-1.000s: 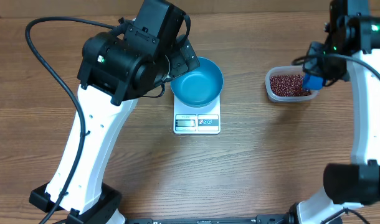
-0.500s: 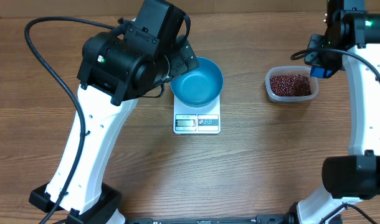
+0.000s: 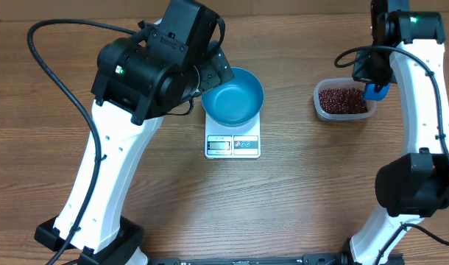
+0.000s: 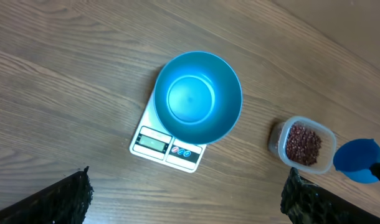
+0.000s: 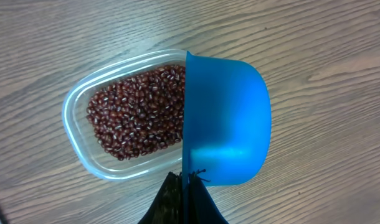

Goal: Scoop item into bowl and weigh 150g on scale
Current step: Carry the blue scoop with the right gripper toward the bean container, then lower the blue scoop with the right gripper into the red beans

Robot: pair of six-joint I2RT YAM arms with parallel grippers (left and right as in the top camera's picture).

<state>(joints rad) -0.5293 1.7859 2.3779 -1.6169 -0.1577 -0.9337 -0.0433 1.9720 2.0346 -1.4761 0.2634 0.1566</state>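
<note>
The empty teal bowl stands on the white scale at mid-table. Dark red-brown beans fill a clear tub to the right. My right gripper is shut on the handle of a small blue scoop. The scoop is turned on its side by the tub's right end, its mouth facing the beans. My left gripper hangs high above the table, wide open and holding nothing. From it I see the bowl, the scale and the scoop.
The bulky left arm stands just left of the bowl and overlaps its rim in the overhead view. The right arm runs down the right side of the table. Bare wood lies in front of the scale.
The right arm has turned and lowered the scoop a little at the tub's right end. The left arm and the bowl have not moved.
</note>
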